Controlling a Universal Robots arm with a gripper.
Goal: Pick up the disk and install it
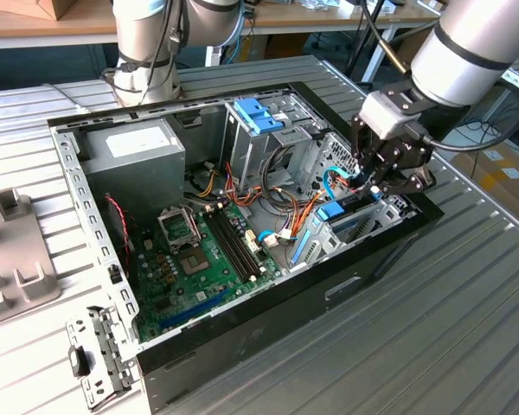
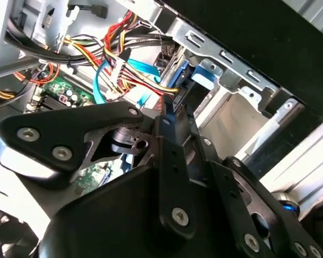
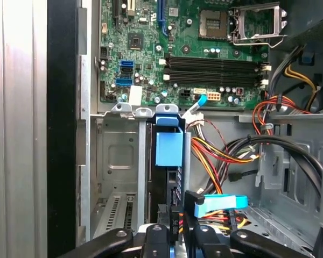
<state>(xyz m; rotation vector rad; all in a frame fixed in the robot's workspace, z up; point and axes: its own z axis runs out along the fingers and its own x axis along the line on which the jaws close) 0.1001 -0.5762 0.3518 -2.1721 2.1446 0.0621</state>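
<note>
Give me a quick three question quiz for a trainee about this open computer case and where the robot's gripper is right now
1. True or false: the gripper is over the drive bay at the case's corner on the exterior view's right.
2. Which colour is the carrier of the disk standing on edge in the metal bay? A) red B) blue C) green
3. Fill in: in the exterior view, the grey power supply box sits on the exterior view's ____ side of the case, beside the green motherboard.

Key
1. True.
2. B, blue.
3. Left.
</note>
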